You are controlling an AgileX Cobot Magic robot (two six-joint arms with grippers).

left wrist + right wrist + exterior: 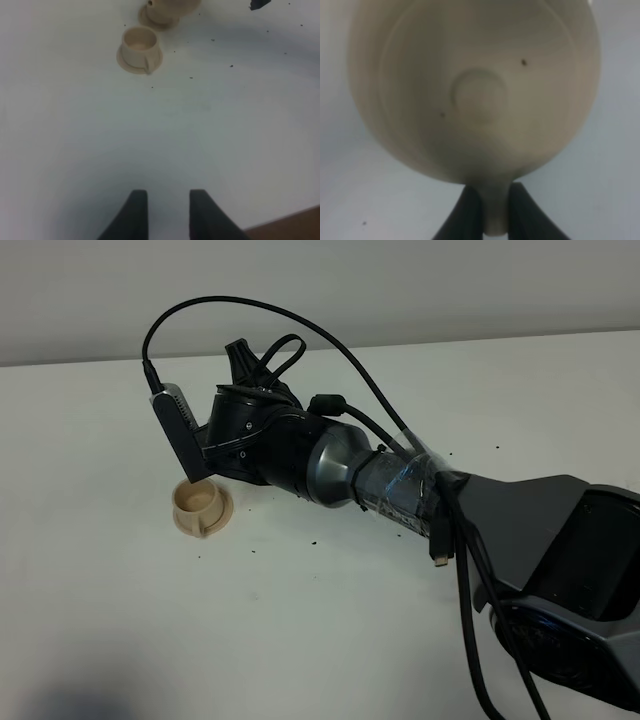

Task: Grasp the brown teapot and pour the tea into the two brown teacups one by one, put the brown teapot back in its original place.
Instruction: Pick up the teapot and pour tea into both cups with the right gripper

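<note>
Pouring seems under way: right claw (492, 194) clenched on teapot (470, 90) handle near a cup (200, 508); left claw (167, 196) released, idle. Next probably needs levelling, then the second cup.

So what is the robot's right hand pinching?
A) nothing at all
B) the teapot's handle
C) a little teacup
B: in the right wrist view, the right hand is shut around the handle of the brown teapot.

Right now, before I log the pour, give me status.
Right gripper shut on brown teapot, by the handle. Left gripper open, empty, above table. One teacup on saucer in view; other partly seen, under the teapot.
</note>
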